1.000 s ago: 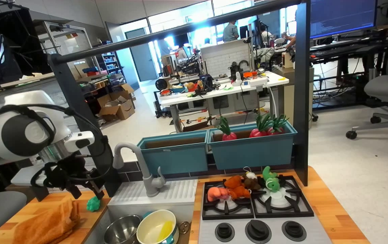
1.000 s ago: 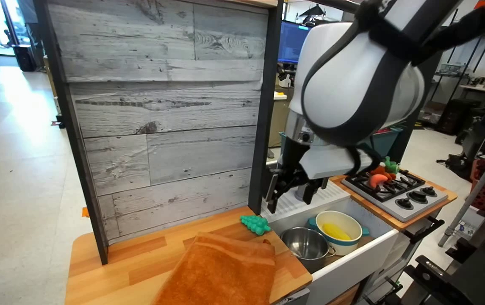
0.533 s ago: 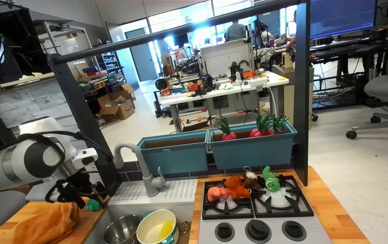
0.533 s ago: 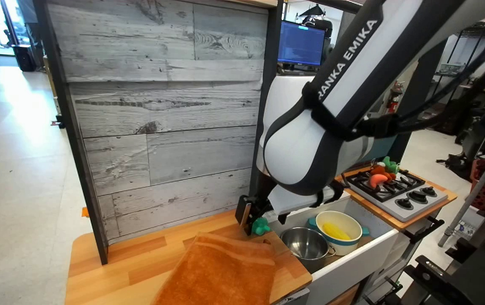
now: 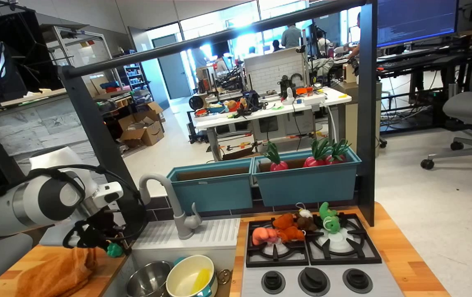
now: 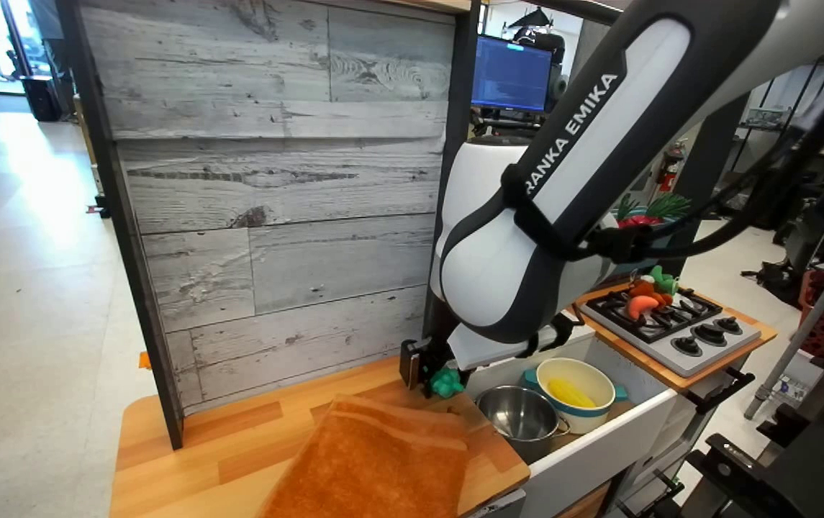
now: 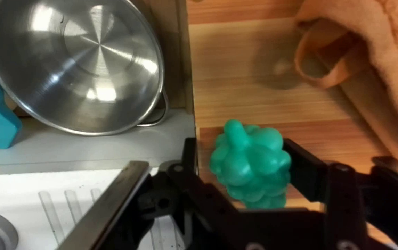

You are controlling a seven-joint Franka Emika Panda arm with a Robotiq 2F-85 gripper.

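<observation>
A green toy bunch of grapes (image 7: 251, 166) lies on the wooden counter close to the sink edge. It also shows in both exterior views (image 5: 114, 250) (image 6: 447, 383). My gripper (image 7: 237, 152) is down at the counter with its black fingers on either side of the grapes. In the wrist view the right finger touches or nearly touches the grapes, and a small gap shows at the left finger. The gripper is partly open. The lower end of the grapes is hidden behind the gripper body.
An orange towel (image 6: 376, 460) lies beside the grapes. The sink holds a metal pot (image 7: 77, 69) and a cream pot (image 6: 602, 381) with a yellow item (image 6: 568, 393) inside. A grey faucet (image 5: 183, 225), stove (image 5: 314, 264) and wood-look panel (image 6: 289, 216) stand near.
The arm has come down from above the grapes, and the fingers are now around them. The fingers have drawn closer together, and the grapes have shifted slightly toward the sink.
</observation>
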